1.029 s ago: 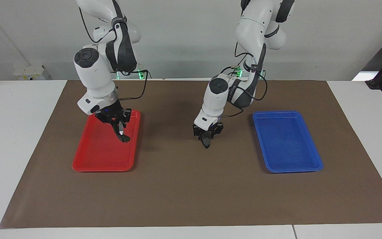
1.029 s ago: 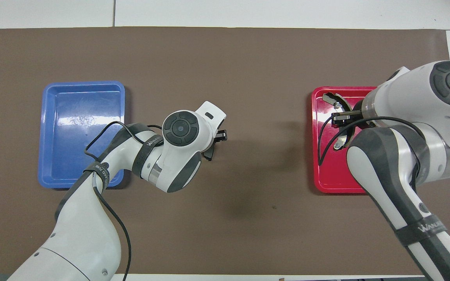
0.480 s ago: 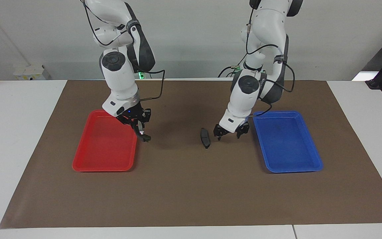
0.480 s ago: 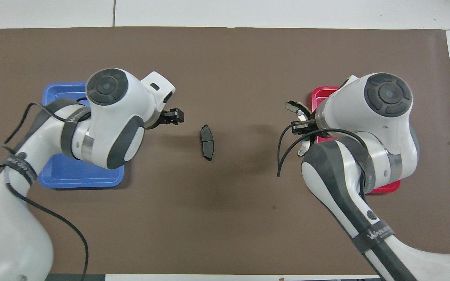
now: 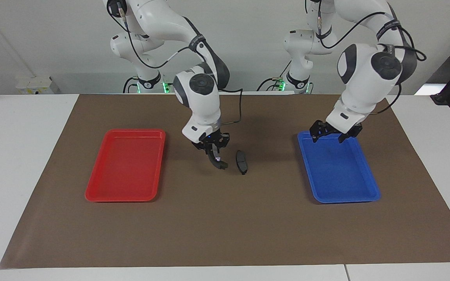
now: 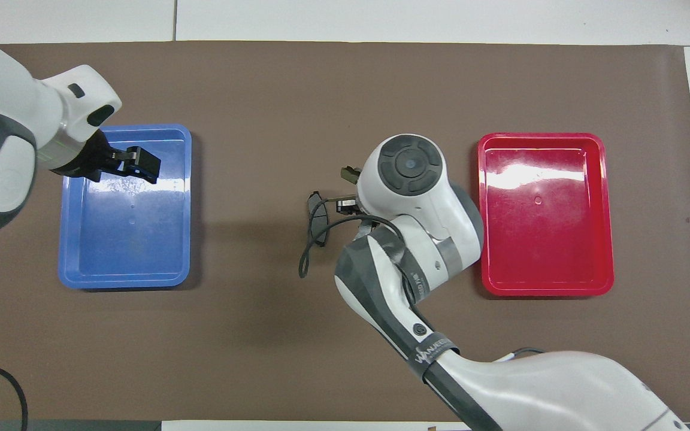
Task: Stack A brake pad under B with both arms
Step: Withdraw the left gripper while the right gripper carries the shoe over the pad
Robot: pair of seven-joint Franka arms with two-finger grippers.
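Note:
The A brake pad (image 5: 241,161), short and dark grey, lies flat on the brown mat near its middle; it also shows in the overhead view (image 6: 316,209). My right gripper (image 5: 212,150) is shut on B (image 5: 218,160), the dark crescent piece with a shiny spot. It holds B just above the mat, close beside the pad on the red tray's side. In the overhead view the right wrist hides most of B. My left gripper (image 5: 328,137) is open and empty, raised over the blue tray, and also shows in the overhead view (image 6: 141,166).
An empty red tray (image 5: 123,171) lies toward the right arm's end of the mat, an empty blue tray (image 5: 342,175) toward the left arm's end. A black cable (image 6: 312,251) hangs from the right arm over the pad.
The left gripper let go of the A pad on the mat and drew back up over the blue tray. The right gripper carried B from over the red tray to beside the pad.

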